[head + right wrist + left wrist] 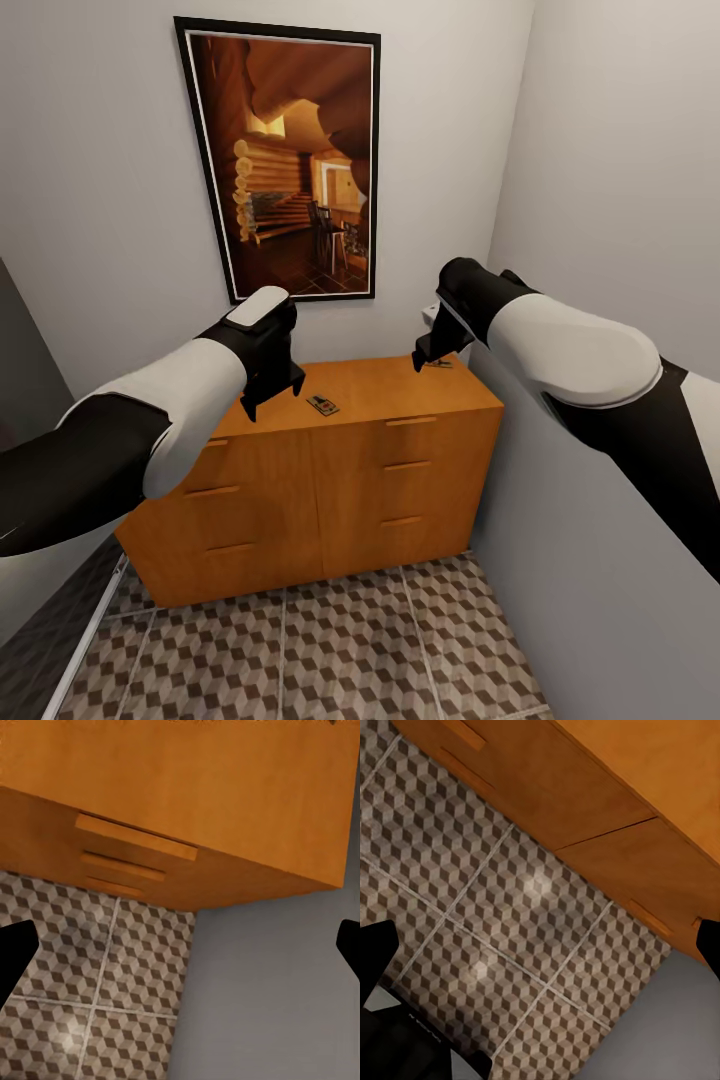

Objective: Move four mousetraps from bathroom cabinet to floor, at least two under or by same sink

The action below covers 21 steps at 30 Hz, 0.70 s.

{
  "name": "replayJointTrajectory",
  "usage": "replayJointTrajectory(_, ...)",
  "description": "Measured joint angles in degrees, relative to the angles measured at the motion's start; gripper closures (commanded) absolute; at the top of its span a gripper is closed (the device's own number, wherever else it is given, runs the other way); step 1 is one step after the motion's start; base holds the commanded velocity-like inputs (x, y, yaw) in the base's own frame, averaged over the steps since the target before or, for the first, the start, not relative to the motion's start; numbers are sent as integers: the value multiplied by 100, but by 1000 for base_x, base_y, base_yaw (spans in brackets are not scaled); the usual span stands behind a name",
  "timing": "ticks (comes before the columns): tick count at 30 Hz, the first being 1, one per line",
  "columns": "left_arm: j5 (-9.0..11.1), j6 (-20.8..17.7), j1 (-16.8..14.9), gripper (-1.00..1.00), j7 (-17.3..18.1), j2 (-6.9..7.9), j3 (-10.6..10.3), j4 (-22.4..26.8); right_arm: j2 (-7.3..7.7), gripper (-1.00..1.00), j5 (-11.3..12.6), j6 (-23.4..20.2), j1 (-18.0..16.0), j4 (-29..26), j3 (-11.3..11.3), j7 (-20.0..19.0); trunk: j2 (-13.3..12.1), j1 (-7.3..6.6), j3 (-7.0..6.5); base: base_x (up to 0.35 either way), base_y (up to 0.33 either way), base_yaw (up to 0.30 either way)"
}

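1. Both arms fill the near foreground, raised in front of the cabinet (330, 480); neither tool carries anything.
2. Left tool (272, 392) hangs over the floor in front of the cabinet. In the left wrist view its two dark fingertips sit at opposite edges of the picture, so the jaws stand wide.
3. Right tool (432, 352) hovers short of the cabinet's front edge, near its right end. The right wrist view shows its tips likewise far apart: wide, empty.
4. One mousetrap (322, 404) lies flat on the cabinet's top, beyond the left tool. A second small dark-and-tan item (438, 363), probably another trap, lies well beyond the right tool. I cannot find the other two.
5. Bathroom floor (330, 650), cube-patterned tile, lies in front of the cabinet with no trap on it.
6. Judgement: the pick-up step is in hand; nothing is placed yet.
7. Next move calls for lowering one tool squarely over a trap and closing across its thin board, which leaves little edge to grip.
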State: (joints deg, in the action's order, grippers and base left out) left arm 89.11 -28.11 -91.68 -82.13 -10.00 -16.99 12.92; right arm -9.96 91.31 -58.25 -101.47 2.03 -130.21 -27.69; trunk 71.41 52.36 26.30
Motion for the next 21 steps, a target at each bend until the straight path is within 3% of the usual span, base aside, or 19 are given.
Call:
replayJointTrajectory(6,-4,-13,5,-100,2,0,4,-5,0,-100,0,3,1,-5,0,2,0,-2,0,102,-59,0)
replayJointTrajectory(21,22,-74,6,-100,87,0,15,-147,-1,-100,-1,-15,6,-6,7,6,0,-2,0,224,-210,0)
